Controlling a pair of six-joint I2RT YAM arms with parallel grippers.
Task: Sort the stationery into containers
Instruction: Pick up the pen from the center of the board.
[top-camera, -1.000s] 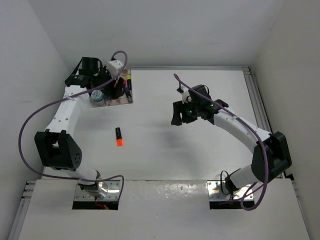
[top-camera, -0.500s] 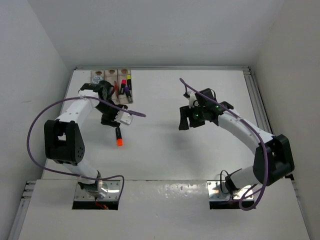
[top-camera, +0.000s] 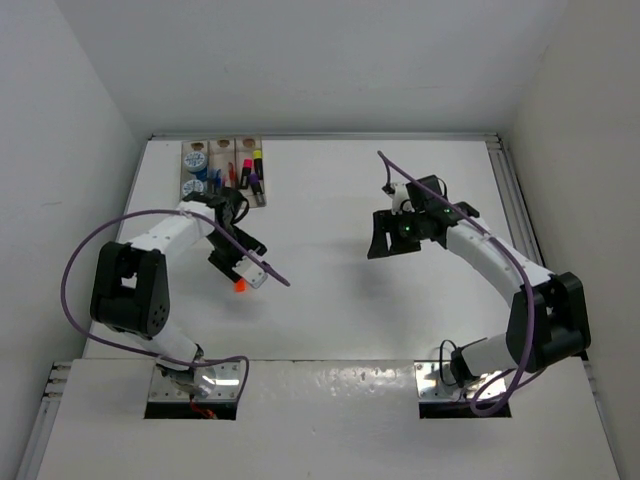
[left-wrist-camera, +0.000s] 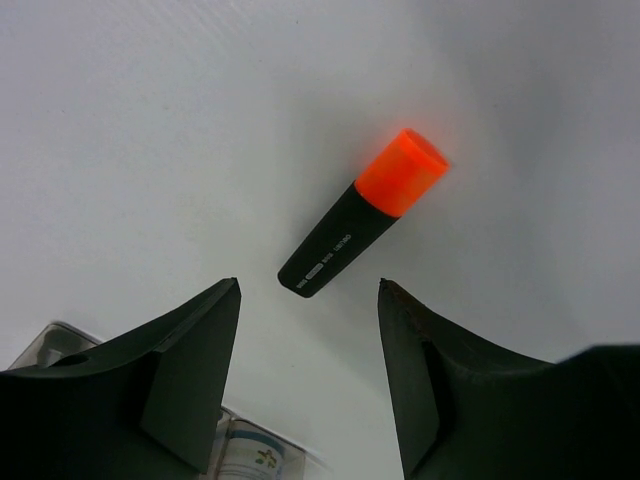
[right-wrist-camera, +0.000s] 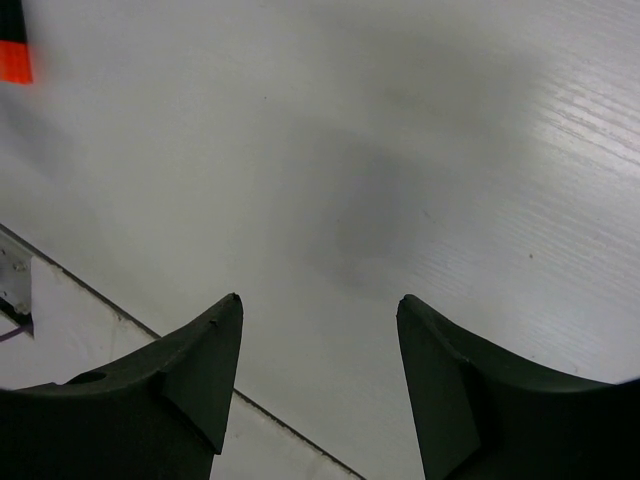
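The left gripper hangs open and empty over the highlighter. It lies on the table just past the fingertips, untouched, with its orange cap pointing to 1 o'clock in the wrist view. The tray sits at the table's 11 o'clock and holds discs, pens and capped markers. The right gripper, toward 3 o'clock from centre, is partly open and holds nothing.

Nothing really readable here tbh. The short black highlighter with the orange cap has some tiny pale print along its barrel, but it's too small and blurry to make out.
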